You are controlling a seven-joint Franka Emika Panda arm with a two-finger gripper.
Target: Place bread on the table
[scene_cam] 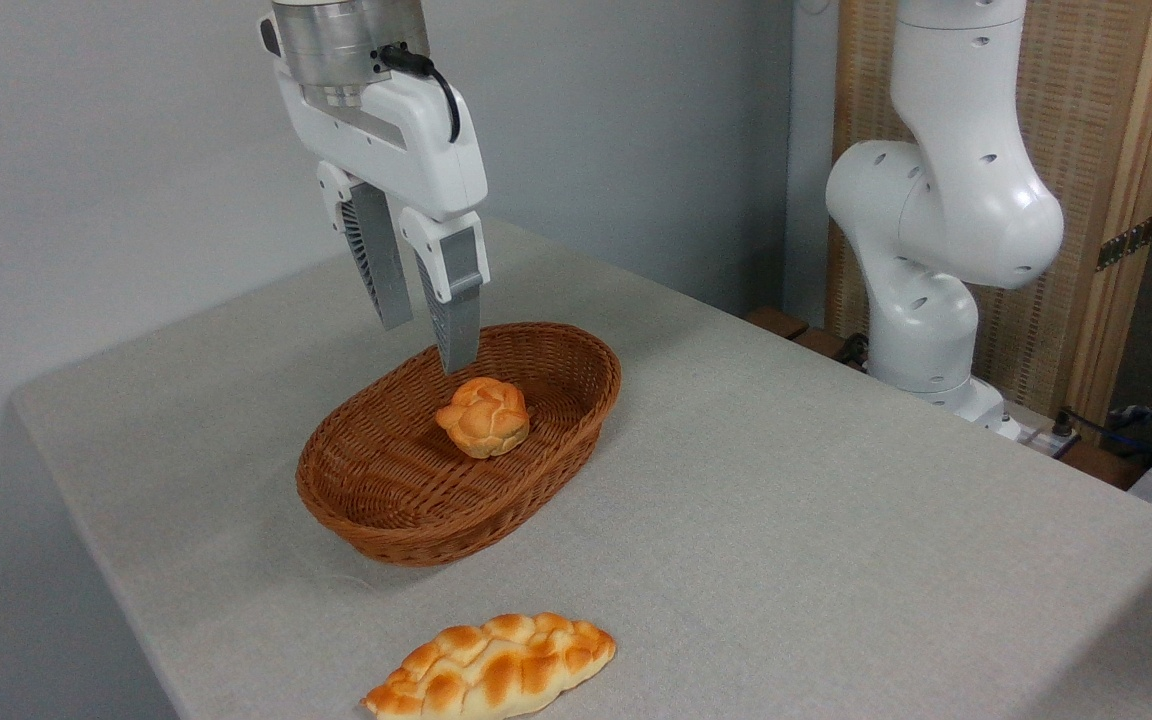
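Poised above the wicker basket (391, 480), my gripper (426, 345) hangs fully open, holding nothing. The bread (483, 416), a round knotted bun, lies inside the basket toward its 2 o'clock end, just below my fingertips. To grip well, I judge I must keep my fingers wide, drop straight down astride the bun, and stay off the rim. Count: one bun, one basket, one long braided loaf (491, 668) at the table's (836, 500) 6 o'clock edge.

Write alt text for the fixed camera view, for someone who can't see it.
A white robot gripper hangs open above a small round golden-orange bun lying in a brown oval wicker basket on a grey-cloth table. A long flat braided loaf lies on the table nearer the camera.
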